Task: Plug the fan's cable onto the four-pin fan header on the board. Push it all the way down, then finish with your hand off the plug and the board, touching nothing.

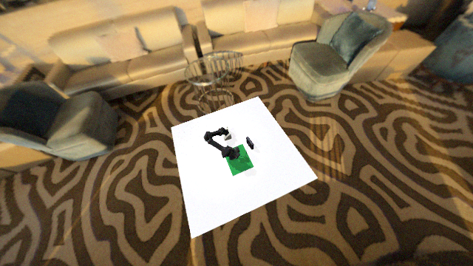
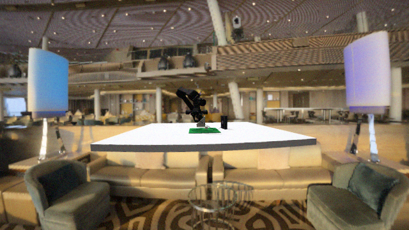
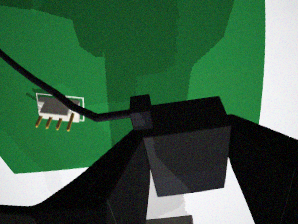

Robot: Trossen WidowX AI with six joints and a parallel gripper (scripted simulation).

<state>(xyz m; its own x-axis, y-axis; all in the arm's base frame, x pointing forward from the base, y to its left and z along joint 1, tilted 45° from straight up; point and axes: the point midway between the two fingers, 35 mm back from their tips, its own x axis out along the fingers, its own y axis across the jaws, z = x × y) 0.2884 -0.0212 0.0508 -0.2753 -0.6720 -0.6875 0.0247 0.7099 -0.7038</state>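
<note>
My gripper is shut on the fan cable's black plug, held above the green board. The black cable leaves the plug's left side in the wrist view and crosses in front of the header. The white four-pin header, with gold pins and a white outline, stands on the board left of the plug, clear of it. The plug's underside is hidden. The top and exterior views are too small to show the plug or header.
The black fan stands upright beside the board. A grey wedge-shaped block is behind the board, near the arm. All stand on the white table.
</note>
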